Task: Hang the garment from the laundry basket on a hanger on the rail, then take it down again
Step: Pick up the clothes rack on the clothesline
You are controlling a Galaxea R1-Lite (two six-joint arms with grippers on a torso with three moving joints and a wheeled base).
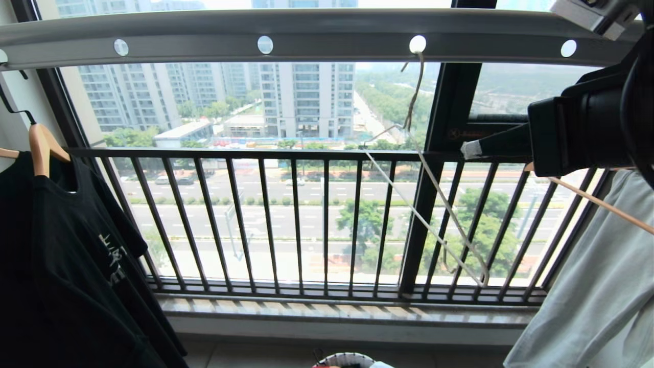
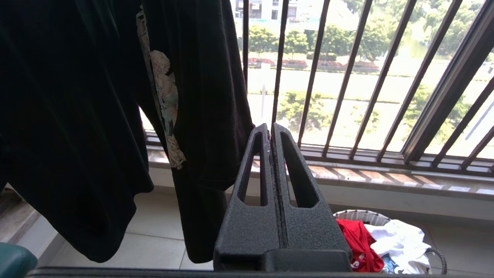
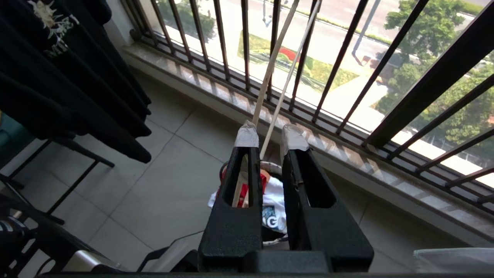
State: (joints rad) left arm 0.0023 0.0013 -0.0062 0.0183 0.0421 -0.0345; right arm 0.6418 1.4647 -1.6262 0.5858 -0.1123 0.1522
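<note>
Red garment (image 2: 357, 243) in laundry basket (image 2: 361, 216)

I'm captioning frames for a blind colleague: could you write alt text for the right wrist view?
The right gripper, its fingers slightly apart, points at the thin pale hanger, whose wires are beyond them. Below it the laundry basket holds the red garment and a white T-shirt, on a tiled floor by the barred window.

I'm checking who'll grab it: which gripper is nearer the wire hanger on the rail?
Right. The right gripper is raised beside the hanger, its fingers slightly apart with nothing between them. The left gripper sits shut and low, near the black T-shirt.
</note>
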